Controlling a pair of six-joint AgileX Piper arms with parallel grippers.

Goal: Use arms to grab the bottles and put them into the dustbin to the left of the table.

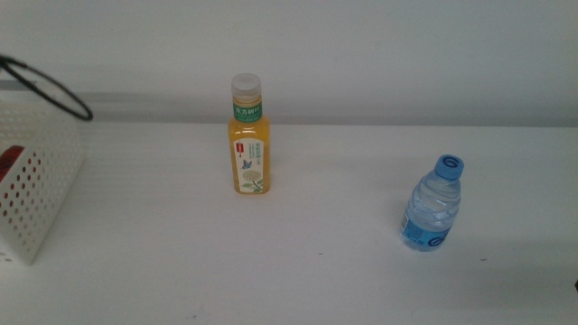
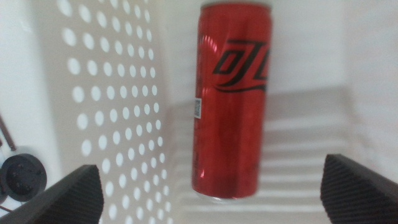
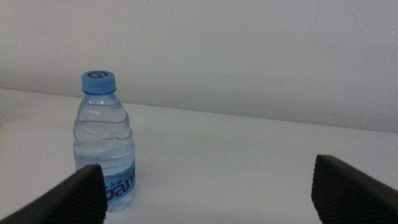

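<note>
One can [image 2: 233, 99] lies in the bin [image 1: 36, 194] at nine o'clock, below the wide-open, empty left gripper [image 2: 211, 193]. The juice [image 1: 248, 140] stands mid-table [image 1: 316, 262] and the water [image 1: 433, 203] at four o'clock, before the open, empty right gripper [image 3: 208, 193]; grabbing water seems next.

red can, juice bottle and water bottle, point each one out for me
red can [image 2: 233, 99], left wrist view, on the printed side of its body, inside the dustbin
juice bottle [image 1: 249, 153], middle view, on its yellow body label
water bottle [image 1: 433, 212], middle view, on its clear ribbed body
</note>
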